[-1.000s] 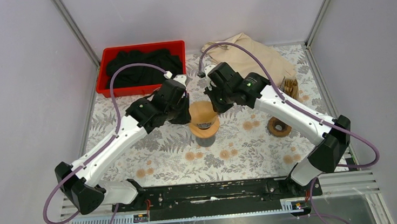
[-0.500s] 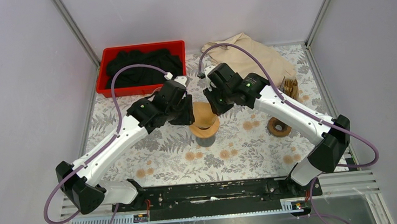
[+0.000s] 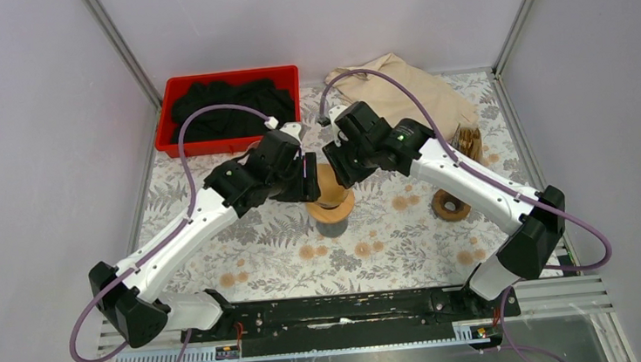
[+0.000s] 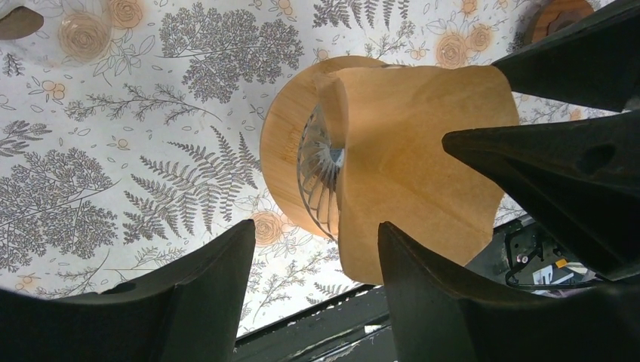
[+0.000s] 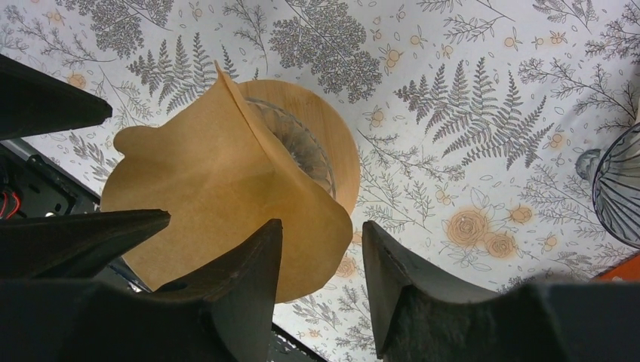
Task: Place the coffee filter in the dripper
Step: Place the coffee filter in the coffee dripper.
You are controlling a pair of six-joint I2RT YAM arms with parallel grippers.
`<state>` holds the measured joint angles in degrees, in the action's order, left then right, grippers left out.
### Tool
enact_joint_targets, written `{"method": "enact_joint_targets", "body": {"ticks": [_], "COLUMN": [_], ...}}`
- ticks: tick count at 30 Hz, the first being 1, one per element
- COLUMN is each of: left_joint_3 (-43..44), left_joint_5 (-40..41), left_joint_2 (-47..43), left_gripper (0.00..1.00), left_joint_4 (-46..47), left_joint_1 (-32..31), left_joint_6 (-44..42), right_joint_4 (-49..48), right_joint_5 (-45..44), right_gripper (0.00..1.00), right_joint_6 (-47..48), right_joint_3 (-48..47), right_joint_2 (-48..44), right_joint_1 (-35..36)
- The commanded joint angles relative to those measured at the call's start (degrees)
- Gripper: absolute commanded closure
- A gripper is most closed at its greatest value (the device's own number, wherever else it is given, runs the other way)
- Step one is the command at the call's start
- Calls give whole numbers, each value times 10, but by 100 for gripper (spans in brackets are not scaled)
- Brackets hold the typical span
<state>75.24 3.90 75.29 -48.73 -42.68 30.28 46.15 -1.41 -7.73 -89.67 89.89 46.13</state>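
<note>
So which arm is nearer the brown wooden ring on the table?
Right. The right arm runs just beside the brown wooden ring; the left arm lies well left, beyond the wooden dripper.

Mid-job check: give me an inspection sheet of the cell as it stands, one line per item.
Surface: table under a fern-print cover, lying flat.
Job's things: coffee filter stands partly unfolded over the dripper, ribbed cone showing beside it; not seated.
Clutter: red bin holding black cloth; beige bag; wooden ring.
Grippers: left pincer open, filter edge at its gap; right pincer open, filter corner between its fingers.
Cables: purple cables arc off both arms; no snag seen.
Surroundings: plain walls; a clear glass vessel and a holder of thin brown items also seen.
</note>
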Motion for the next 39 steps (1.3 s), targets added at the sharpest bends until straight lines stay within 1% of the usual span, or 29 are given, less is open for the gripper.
{"method": "enact_joint_targets", "body": {"ticks": [1,5,10,18,22,28,31,39], "left_joint_3": [-19,-35,-51,-59,-56,-50,-48,-47], "left_joint_5": [3,6,6,6,8,-5,-10,-17], "left_joint_2": [6,14,21,23,14,-6,-18,-48], "left_gripper": [31,32,32,32,32,31,28,21], "left_joint_4": [33,38,42,46,46,55,62,83], "left_joint_1": [2,3,4,6,7,7,10,24], "left_joint_6": [-5,-6,-7,-8,-5,2,5,9], "right_joint_4": [-29,-36,-45,-47,-41,-56,-64,-70], "right_joint_5": [4,-5,-10,-18,-30,-6,2,10], "right_gripper": [49,47,46,46,44,35,31,27], "right_joint_6": [7,11,15,20,23,20,15,5], "right_joint_3": [9,22,37,52,48,41,41,39], "right_joint_2": [0,6,14,24,11,-21,-32,-43], "right_joint_1": [4,3,4,4,3,4,4,4]}}
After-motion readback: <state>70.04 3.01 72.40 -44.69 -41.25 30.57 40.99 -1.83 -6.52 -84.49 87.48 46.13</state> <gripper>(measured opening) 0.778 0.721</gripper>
